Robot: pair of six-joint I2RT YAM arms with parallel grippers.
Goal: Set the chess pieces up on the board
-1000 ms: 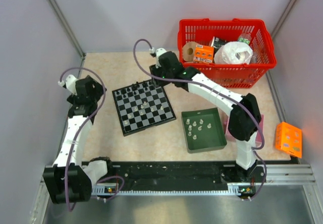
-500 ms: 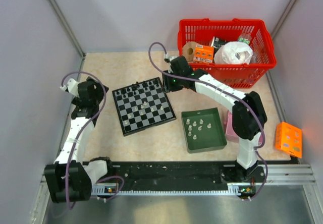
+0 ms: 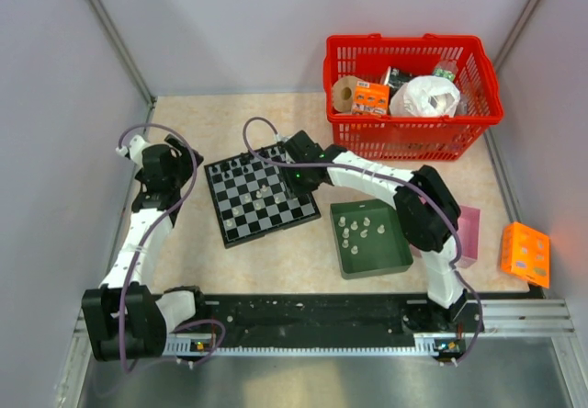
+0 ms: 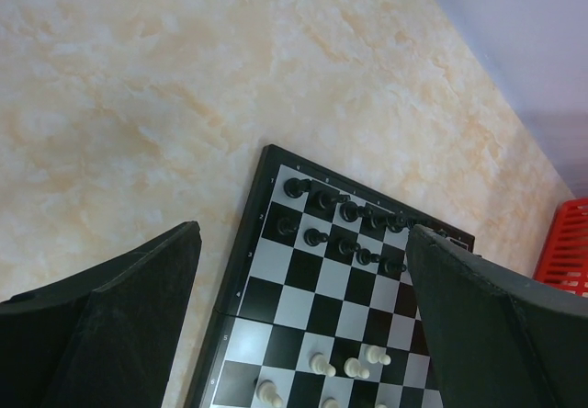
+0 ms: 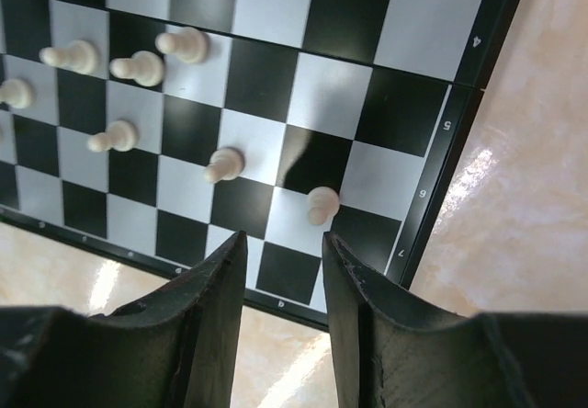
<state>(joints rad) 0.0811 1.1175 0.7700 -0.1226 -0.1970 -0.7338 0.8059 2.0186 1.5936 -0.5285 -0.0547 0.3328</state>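
The board [image 3: 262, 197] lies at the table's middle left. Black chess pieces [image 3: 246, 159] stand in two rows along its far edge, also visible in the left wrist view [image 4: 342, 213]. Several whitish pieces [image 5: 223, 164] stand loosely near the board's middle, one of them [image 5: 321, 205] just ahead of my right fingertips. My right gripper [image 5: 283, 247] hovers over the board's right side [image 3: 294, 180], jaws partly apart with nothing between them. My left gripper [image 4: 301, 233] hangs wide open and empty just left of the board [image 3: 176, 164].
A dark green tray [image 3: 397, 243] right of the board holds several whitish pieces [image 3: 354, 229]. A red basket [image 3: 413, 132] of packages stands at the back right. A pink box [image 3: 470, 229] lies behind the right arm, and an orange box [image 3: 525, 254] sits at the far right.
My right gripper has come from the board's far right corner, swinging out to the right and then back over the board's right side. The left wrist has shifted slightly toward the board.
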